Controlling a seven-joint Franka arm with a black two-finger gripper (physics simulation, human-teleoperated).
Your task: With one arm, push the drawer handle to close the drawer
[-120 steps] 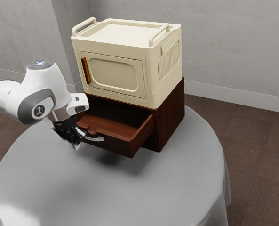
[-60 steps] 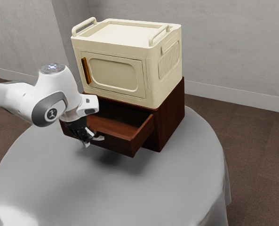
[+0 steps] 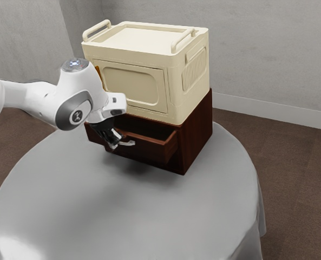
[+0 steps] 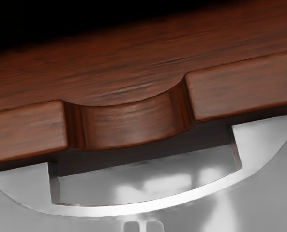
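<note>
Soft, fairly even light falls across the exterior view, brightest on the top of the cream box (image 3: 136, 39). Pale glare whitens the tablecloth (image 3: 22, 241) at lower left; a soft-edged shadow spreads beneath the drawer (image 3: 149, 150). In the wrist view, the metal handle (image 4: 148, 208) gleams beside white reflections.

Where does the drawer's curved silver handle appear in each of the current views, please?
Exterior view: the handle is left of the picture's centre, on the partly open drawer's front, right beside the gripper.
Wrist view: the handle bows outward from the drawer's front, beside the scooped notch in its top edge.
Shared landmark: the reddish-brown drawer front that carries the handle.
</note>
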